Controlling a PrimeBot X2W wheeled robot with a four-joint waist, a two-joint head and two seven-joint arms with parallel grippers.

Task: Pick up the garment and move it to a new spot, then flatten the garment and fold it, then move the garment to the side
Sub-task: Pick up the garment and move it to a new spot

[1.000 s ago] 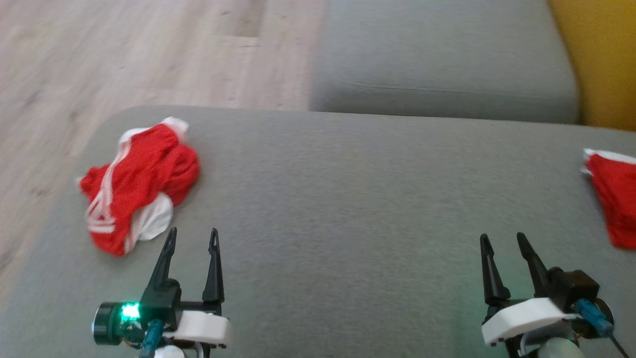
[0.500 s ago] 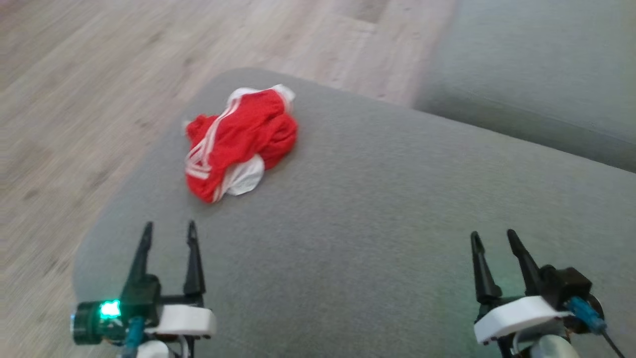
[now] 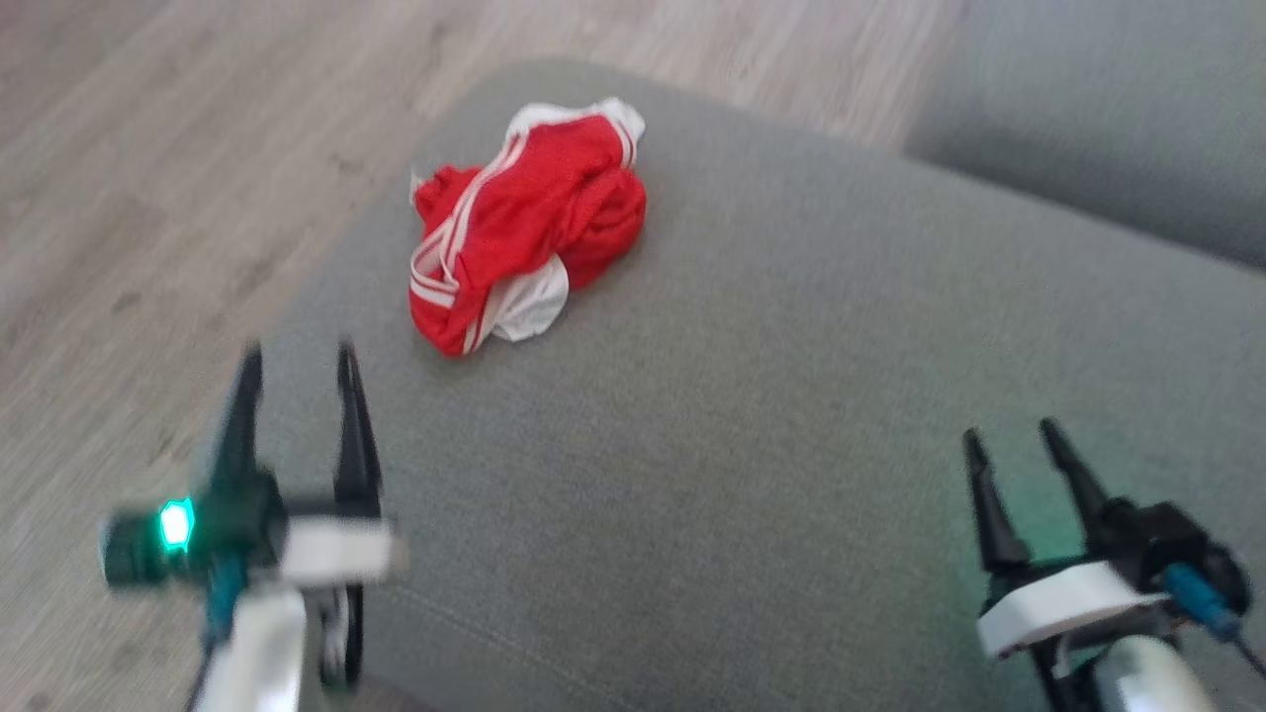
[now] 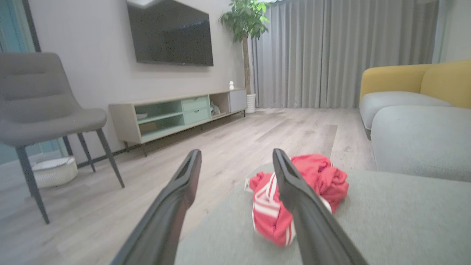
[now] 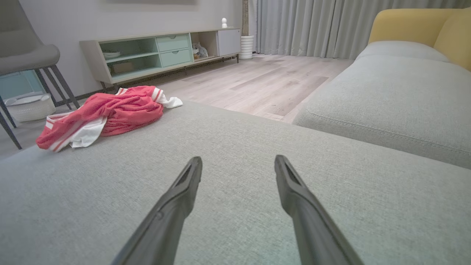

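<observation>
This is a home living room. A flat television (image 4: 169,35) hangs on the wall above a low media console (image 4: 176,112), and a potted tree (image 4: 244,22) stands beside floor-length grey curtains (image 4: 331,51). A yellow-backed sofa (image 4: 390,79) sits on pale wood flooring (image 4: 257,129). A red garment (image 4: 323,178) lies crumpled on a grey seat cushion (image 4: 404,213).

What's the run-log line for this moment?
stage: pre-grasp | garment: crumpled on grey cushion, near its edge | left claw: open, empty | right claw: open, empty
</observation>
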